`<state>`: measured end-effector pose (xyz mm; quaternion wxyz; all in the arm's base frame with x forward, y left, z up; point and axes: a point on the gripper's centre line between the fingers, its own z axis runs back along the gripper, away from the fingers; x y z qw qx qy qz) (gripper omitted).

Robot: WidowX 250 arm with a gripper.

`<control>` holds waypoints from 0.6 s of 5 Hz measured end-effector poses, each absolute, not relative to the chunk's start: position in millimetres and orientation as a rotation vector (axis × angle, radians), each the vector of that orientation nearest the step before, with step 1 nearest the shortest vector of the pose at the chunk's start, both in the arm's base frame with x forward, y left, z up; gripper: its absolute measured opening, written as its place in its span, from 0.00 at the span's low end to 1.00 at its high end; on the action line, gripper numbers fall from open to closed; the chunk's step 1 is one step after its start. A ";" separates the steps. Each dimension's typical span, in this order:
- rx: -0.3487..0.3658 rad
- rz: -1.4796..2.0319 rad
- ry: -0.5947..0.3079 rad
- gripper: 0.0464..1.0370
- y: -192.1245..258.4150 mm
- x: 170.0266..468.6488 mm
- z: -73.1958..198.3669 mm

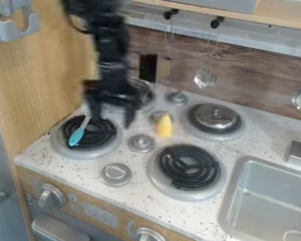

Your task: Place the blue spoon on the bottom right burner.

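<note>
Blue spoon (76, 137) obs. on L front burner (105, 137), just below my gripper (111, 119); handle slants up twd. one fingertip. Grip status: released, fingers apart. Bottom R burner (172, 162) noted lower, to camera R of me. Yellow obj. (163, 126) on counter (135, 176), nr. my R side in cam. view.

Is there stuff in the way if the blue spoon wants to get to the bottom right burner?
Yes, a silver knob stands between the blue spoon and the bottom right burner. Another silver knob is nearer the counter's front edge. Lifting the spoon over them should probably work.
</note>
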<state>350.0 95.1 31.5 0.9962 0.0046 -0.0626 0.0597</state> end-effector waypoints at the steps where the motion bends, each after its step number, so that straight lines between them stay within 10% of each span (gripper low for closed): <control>1: 0.030 0.186 -0.148 0.96 122.9 345.6 32.0; 3: 0.034 0.318 -0.122 0.96 164.6 334.5 14.2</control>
